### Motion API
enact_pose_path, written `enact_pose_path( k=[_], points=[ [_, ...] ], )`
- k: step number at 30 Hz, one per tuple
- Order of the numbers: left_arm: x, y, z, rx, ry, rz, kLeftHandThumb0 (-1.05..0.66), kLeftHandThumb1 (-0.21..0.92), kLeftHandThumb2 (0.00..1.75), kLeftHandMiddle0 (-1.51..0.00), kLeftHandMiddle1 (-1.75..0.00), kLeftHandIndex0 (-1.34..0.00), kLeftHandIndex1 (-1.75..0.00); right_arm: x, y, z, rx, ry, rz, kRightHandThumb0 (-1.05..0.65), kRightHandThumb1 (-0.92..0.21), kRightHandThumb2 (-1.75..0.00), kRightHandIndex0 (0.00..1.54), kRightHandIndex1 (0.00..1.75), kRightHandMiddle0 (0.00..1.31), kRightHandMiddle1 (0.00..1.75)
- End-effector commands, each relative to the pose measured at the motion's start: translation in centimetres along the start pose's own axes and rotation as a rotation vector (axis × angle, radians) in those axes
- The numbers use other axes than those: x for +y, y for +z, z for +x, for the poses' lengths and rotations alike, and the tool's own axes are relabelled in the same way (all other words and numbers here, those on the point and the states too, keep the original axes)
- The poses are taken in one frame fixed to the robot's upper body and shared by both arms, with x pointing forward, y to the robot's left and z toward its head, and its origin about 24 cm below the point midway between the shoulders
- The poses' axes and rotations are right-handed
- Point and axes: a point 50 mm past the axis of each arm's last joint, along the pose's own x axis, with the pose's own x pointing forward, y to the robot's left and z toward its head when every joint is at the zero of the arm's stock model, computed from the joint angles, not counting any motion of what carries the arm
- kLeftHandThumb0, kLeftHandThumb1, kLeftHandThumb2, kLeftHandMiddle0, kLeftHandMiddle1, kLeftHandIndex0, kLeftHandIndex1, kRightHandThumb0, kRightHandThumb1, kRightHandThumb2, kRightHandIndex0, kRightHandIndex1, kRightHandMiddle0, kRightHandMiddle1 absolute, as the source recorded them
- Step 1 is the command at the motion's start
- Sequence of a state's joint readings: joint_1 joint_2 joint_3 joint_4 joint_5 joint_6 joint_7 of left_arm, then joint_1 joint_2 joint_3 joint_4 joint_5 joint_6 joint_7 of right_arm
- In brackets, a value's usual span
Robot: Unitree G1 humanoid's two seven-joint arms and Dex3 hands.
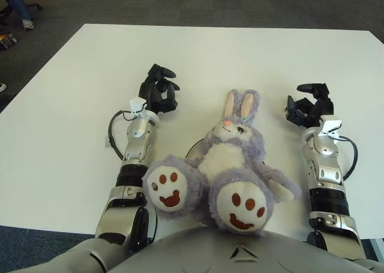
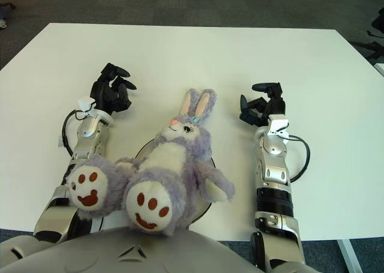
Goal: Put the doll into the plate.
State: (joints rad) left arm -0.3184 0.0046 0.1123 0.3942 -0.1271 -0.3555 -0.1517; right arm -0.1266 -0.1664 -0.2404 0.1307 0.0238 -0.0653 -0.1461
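Note:
A purple and white plush bunny doll (image 1: 228, 159) lies on its back on the near part of the white table, ears pointing away from me and feet with red paw prints toward me. It covers most of a dark-rimmed plate (image 2: 143, 146), of which only thin arcs of rim show beside its body. My left hand (image 1: 159, 90) is on the doll's right, beyond its right foot, with relaxed fingers holding nothing. On the doll's left, level with its ears, my right hand (image 1: 309, 107) is also loose and holds nothing.
The white table (image 1: 210, 51) stretches far beyond the hands. Black cables loop beside both forearms. Dark carpet surrounds the table, and a person's legs (image 1: 15, 6) show at the far left corner.

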Motion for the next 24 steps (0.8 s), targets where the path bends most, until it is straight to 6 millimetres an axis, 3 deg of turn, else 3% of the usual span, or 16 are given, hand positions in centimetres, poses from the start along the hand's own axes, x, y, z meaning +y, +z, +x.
enact_pose_path(
  k=[1,24],
  points=[
    [0.21,-0.33,-0.62,0.001,0.019,0.005,-0.01,0.47,1.14,-0.39,-1.75,-0.37,-1.75,-0.24,-0.04,-0.28,0.008,0.003,0.010,0.43,-0.42,-1.02,0.66,1.52,0.15,1.64],
    [0.41,-0.48,-0.56,0.009,0.055,-0.002,-0.01,0.47,1.14,-0.39,-1.75,-0.37,-1.75,-0.40,-0.08,-0.44,0.017,0.015,0.008,0.43,-0.42,-1.04,0.65,1.53,0.12,1.65]
  ],
)
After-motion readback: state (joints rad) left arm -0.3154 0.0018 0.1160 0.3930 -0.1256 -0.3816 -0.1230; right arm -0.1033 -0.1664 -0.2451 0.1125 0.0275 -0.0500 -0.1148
